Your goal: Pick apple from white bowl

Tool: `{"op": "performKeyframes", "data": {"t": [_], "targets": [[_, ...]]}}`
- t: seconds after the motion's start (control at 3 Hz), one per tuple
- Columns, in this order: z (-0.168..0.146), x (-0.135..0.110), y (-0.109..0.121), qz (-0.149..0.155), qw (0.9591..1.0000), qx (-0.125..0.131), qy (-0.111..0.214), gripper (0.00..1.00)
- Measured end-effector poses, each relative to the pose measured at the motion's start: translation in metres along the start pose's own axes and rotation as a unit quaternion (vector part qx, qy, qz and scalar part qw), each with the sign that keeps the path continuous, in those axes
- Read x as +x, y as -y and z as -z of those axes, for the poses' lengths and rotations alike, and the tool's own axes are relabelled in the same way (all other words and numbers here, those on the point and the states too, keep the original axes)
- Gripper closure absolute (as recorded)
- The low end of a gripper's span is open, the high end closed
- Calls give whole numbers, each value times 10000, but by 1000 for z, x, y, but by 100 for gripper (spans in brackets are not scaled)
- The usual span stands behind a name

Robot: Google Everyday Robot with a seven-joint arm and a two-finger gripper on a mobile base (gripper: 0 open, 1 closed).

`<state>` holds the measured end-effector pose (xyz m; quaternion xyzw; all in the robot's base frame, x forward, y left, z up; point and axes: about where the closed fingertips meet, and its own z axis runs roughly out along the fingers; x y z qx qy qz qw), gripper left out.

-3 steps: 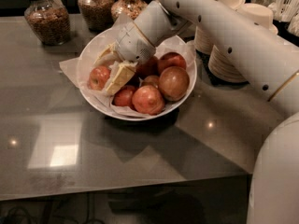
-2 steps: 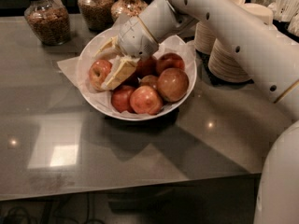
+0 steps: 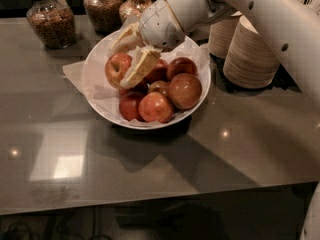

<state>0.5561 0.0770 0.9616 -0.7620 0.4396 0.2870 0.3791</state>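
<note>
We held the end effector (image 3: pixel 125 59) inside the bowl (image 3: pixel 204 91), fingers closed around the apple (image 3: pixel 115 70), presumably to lift it out.

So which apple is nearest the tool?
The red apple at the bowl's left side: the tool grips it between its fingers. The other apples lie free, lower right.

Tabletop (image 3: pixel 165 179), grey and glossy, with a bright square light reflection (image 3: pixel 57 159) front left and small glints; glass jars (image 3: pixel 50 21) along the dark rear edge; stacked tan paper bowls (image 3: pixel 250 54) rear right.
</note>
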Motion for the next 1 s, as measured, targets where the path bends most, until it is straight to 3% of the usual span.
{"op": "performKeyframes", "data": {"t": [0.33, 0.67, 1.0], "targets": [[27, -12, 2, 54, 9997, 208, -78, 100], [81, -42, -7, 228, 9976, 603, -272, 100], [81, -42, -7, 230, 9975, 606, -273, 100]]}}
